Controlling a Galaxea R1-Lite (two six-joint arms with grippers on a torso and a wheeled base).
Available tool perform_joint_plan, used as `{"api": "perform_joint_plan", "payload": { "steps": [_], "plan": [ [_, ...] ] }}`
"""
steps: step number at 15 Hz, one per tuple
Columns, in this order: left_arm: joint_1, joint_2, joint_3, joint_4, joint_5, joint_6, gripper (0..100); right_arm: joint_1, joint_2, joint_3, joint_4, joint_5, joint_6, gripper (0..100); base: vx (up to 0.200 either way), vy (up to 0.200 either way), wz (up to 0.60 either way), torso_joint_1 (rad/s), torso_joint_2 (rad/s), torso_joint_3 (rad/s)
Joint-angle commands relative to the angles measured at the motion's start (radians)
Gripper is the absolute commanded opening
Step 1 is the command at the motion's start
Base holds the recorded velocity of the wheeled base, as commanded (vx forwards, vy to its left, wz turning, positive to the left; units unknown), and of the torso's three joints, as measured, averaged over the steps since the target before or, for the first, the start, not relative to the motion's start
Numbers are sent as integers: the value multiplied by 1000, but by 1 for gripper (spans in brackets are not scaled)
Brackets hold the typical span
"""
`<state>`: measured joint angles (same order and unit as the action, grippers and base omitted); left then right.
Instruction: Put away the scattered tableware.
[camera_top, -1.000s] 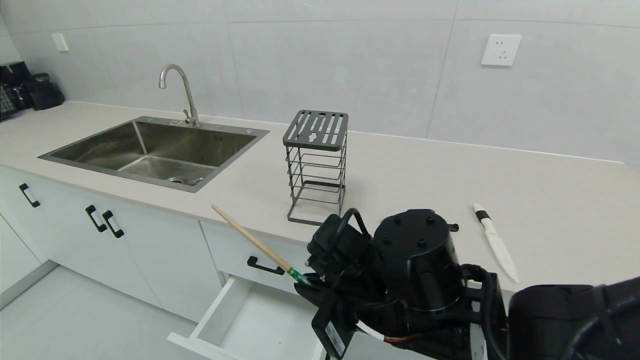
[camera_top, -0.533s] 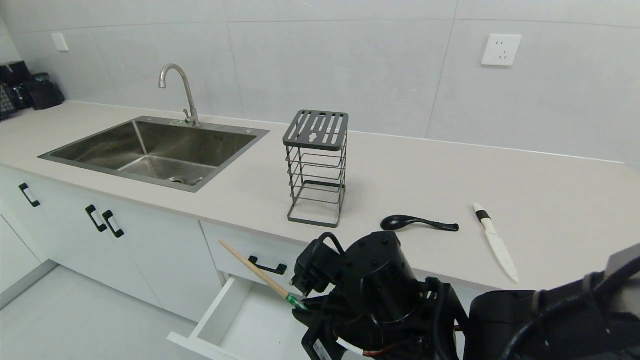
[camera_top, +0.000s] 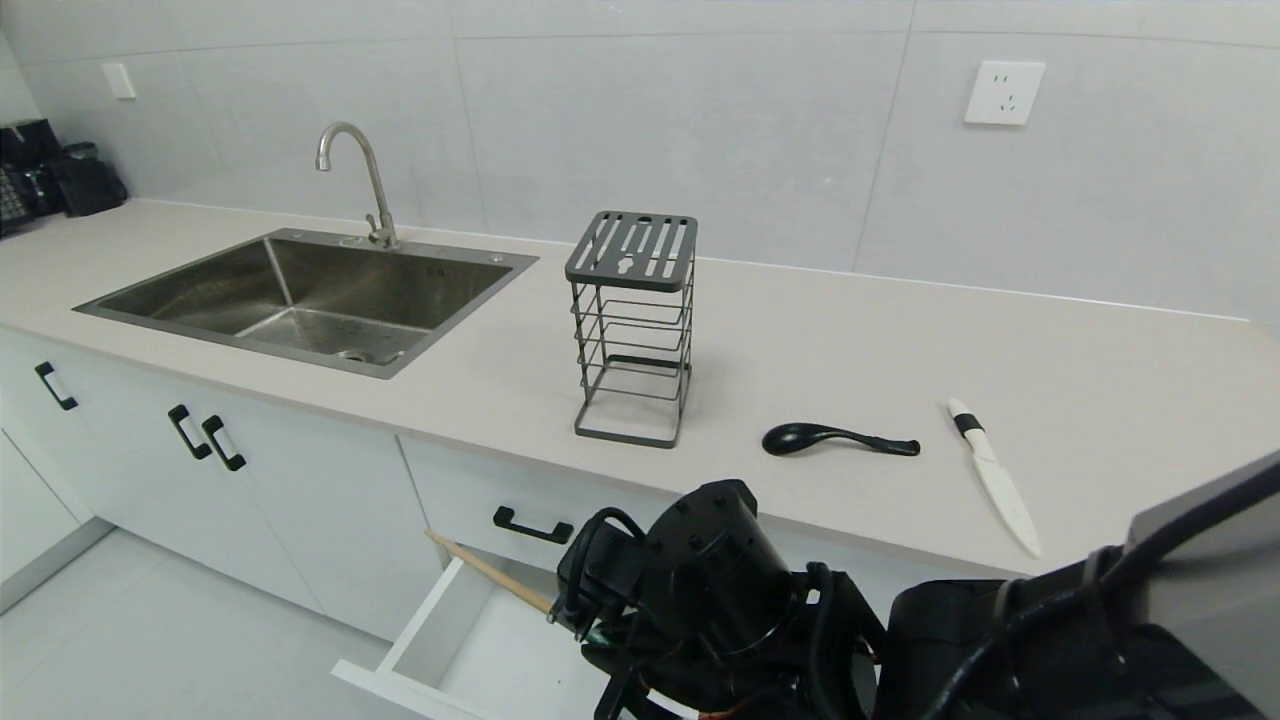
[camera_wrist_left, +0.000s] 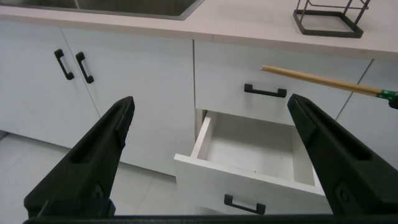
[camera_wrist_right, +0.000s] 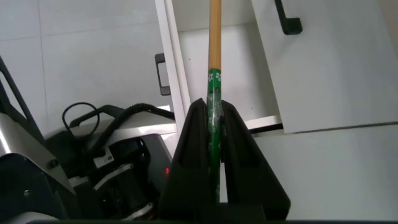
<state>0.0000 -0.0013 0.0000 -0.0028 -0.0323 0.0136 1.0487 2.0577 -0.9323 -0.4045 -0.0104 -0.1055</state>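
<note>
My right gripper (camera_top: 592, 630) (camera_wrist_right: 214, 111) is shut on the green end of a wooden chopstick (camera_top: 488, 570) (camera_wrist_right: 214, 50). It holds the stick below the countertop edge, slanting over the open white drawer (camera_top: 412, 632) (camera_wrist_right: 169, 74). On the counter lie a black spoon (camera_top: 836, 438) and a white knife (camera_top: 992, 476). My left gripper (camera_wrist_left: 211, 162) hangs open in front of the cabinets, facing the drawer (camera_wrist_left: 205, 134), with nothing between its fingers. The chopstick (camera_wrist_left: 317, 79) crosses above the drawer in that view.
A dark wire rack (camera_top: 632, 330) stands on the counter left of the spoon, its base (camera_wrist_left: 326, 22) near the edge. A steel sink (camera_top: 300, 300) with a tap lies at the left. A shut drawer with a black handle (camera_top: 530, 527) sits above the open one.
My right gripper has come down and back with the chopstick, from counter-edge height to just over the open drawer. The spoon came into sight as the arm dropped. The head view shifted slightly.
</note>
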Motion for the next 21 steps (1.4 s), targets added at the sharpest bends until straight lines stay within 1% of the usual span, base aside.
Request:
{"api": "perform_joint_plan", "payload": {
  "steps": [1,5,12,13,14,18,21],
  "plan": [
    [0,1,0,0,-1,0,100,1,39,-19,-1,0,-36,0,0,0,0,-41,61,32],
    [0,1,0,0,-1,0,100,-1,95,-97,1,0,-43,0,0,0,0,-116,227,112],
    [0,1,0,0,0,0,100,-26,159,-143,1,-2,-54,0,0,0,0,-200,394,189],
    [0,1,0,0,0,0,100,-33,190,-184,1,-2,-59,0,0,0,0,-173,330,154],
    [0,1,0,0,-1,0,100,-38,199,-198,3,-2,-59,0,0,0,0,-144,276,110],
    [0,1,0,0,0,0,100,-44,223,-217,3,-2,-80,0,0,0,0,-41,75,32],
    [0,1,0,0,-1,0,100,-45,280,-287,3,0,-88,0,0,0,0,0,0,0]
  ]
}}
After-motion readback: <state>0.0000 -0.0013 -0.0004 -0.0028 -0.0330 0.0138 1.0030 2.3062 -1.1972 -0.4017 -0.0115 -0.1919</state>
